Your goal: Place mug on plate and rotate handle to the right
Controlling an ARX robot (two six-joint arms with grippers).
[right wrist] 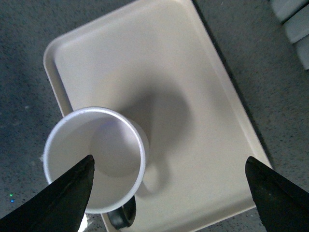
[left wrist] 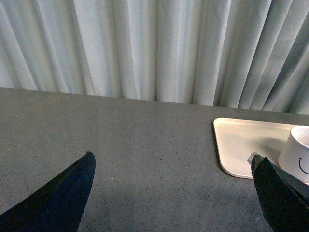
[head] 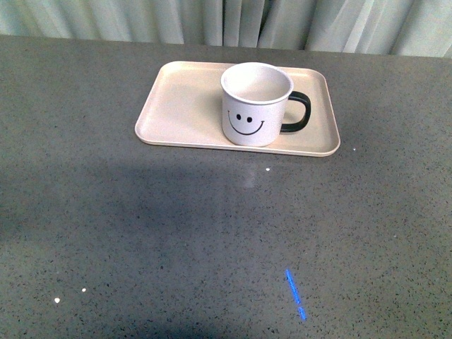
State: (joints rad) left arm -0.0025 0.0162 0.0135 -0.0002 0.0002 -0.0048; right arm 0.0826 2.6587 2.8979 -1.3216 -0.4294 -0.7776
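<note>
The white mug (head: 254,106) with a black smiley face stands upright on the pale pink-beige plate (head: 180,106) at the far middle of the table. Its black handle (head: 296,113) points right. Neither arm shows in the front view. My right gripper (right wrist: 169,166) is open and empty, above the plate (right wrist: 203,96), with the mug (right wrist: 94,159) and its handle (right wrist: 123,215) under one finger. My left gripper (left wrist: 174,162) is open and empty over bare table to the plate's left; the plate's corner (left wrist: 236,145) and the mug's side (left wrist: 297,154) show beside one fingertip.
The grey speckled tabletop (head: 212,240) spreads in front of the plate, with a short blue mark (head: 295,293) near the front. Pale pleated curtains (left wrist: 154,48) hang behind the table's far edge.
</note>
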